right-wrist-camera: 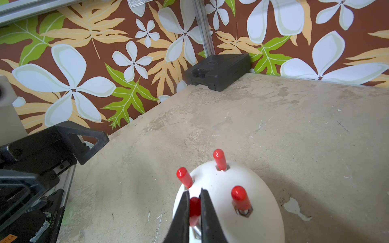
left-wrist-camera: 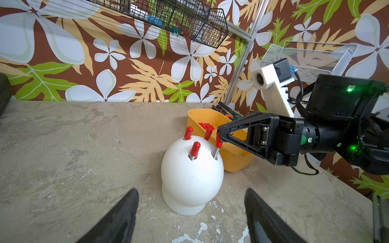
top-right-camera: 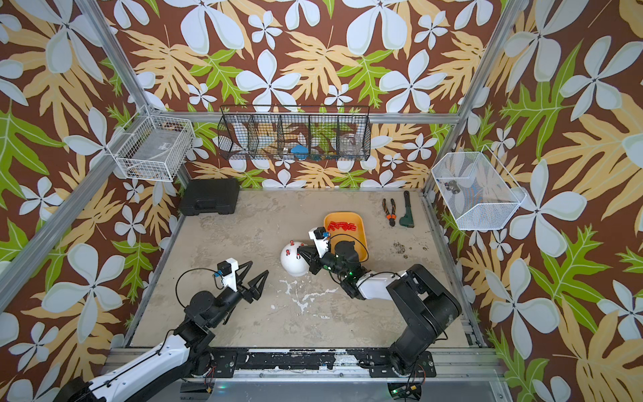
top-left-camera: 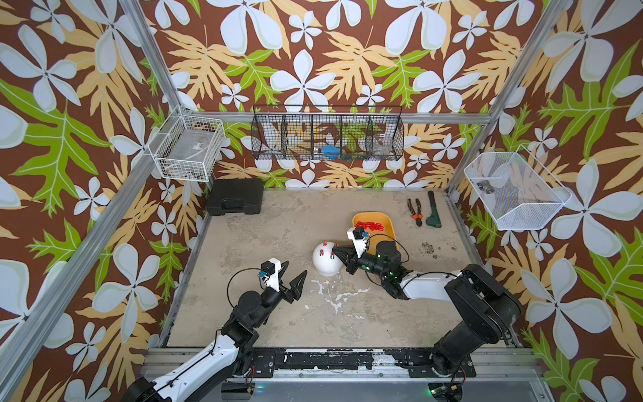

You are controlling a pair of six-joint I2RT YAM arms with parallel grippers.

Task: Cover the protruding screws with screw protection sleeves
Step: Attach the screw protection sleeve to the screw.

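R gripper [right-wrist-camera: 195, 192] pinches 4th red sleeve [right-wrist-camera: 194, 207], half-seated on last screw [left-wrist-camera: 215, 152] atop white dome [right-wrist-camera: 220, 190]; L gripper [top-left-camera: 295, 268] wide open, empty; push along screw axis w/o tilting, then release.

Bare tabletop [top-left-camera: 278, 226] lies open left of and behind the white dome [top-left-camera: 325, 266]. The right gripper [right-wrist-camera: 194, 191], closed on a red sleeve [right-wrist-camera: 194, 207], and the yellow bin [top-left-camera: 390, 222] block its right side; a black case [top-left-camera: 235, 196] fills the far-left corner.
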